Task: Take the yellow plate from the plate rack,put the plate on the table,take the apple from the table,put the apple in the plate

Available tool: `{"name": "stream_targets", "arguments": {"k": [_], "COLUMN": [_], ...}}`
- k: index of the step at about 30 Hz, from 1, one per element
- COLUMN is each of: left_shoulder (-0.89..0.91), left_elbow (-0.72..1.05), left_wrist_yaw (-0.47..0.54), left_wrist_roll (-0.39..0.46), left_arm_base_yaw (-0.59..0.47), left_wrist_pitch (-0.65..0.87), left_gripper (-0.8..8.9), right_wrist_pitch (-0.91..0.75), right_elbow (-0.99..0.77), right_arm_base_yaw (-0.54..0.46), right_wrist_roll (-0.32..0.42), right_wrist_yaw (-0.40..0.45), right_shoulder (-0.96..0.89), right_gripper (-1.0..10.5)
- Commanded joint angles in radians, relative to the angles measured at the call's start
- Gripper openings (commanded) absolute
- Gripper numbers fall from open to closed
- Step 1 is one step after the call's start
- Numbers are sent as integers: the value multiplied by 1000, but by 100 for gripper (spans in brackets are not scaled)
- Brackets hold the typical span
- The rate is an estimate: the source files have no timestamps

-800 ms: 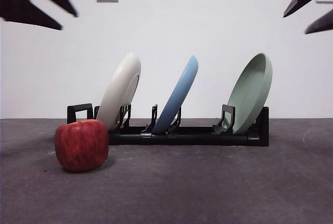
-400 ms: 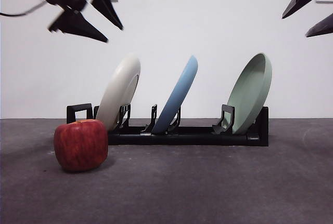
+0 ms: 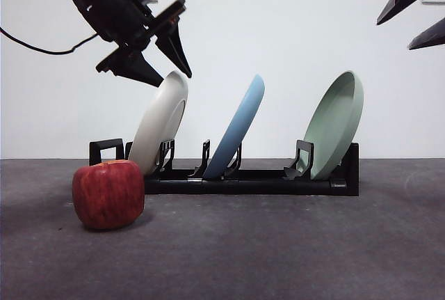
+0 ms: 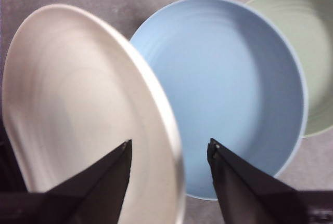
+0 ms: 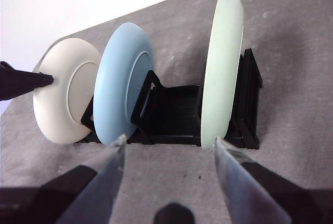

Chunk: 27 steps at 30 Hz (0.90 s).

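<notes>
We see the apple (image 3: 108,194), red and blocky, nearest on the rough grey table (image 3: 278,251), just beside the plate rack (image 3: 250,178). Behind it, the matte cream yellow plate (image 3: 161,120) leans in the black rack's end slot. Left gripper (image 3: 161,65) tilts down over its top rim, jaws spread wide astride the edge. Light blue plate (image 3: 240,126) and pale green plate (image 3: 337,122) lean alongside. Right gripper (image 5: 169,146) waits high, jaws apart.

Even bright light, blurred wrist-view foregrounds
</notes>
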<state>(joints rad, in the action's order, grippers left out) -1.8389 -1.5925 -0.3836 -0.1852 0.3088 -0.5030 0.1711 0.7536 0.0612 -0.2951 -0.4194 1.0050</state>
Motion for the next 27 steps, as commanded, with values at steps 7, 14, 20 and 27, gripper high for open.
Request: {"name": "stream_targets", "arguments": {"k": [7,14,20,27], "left_shoulder": [-7,80,230,421], "left_elbow": [0,0,0,0], "left_wrist_yaw": [4,-66,-66,-62], "left_wrist_roll": [38,40,105,208], "left_arm_base_yaw": [11,19,64,173], "left_wrist_pitch": [0,-35,-157,-363], "left_gripper": [-8,-8,-8,-8], "right_wrist_pitch": [-5,-6,-7,-6], "right_elbow": [3,3,5,30], "right_arm_base_yaw": [1,0,0,-2], "right_wrist_roll": [8,8,8,8], "right_wrist_yaw": [3,2,3,2], "right_shoulder": [2,2,2,1], "right_gripper": [285,285,285,285]}}
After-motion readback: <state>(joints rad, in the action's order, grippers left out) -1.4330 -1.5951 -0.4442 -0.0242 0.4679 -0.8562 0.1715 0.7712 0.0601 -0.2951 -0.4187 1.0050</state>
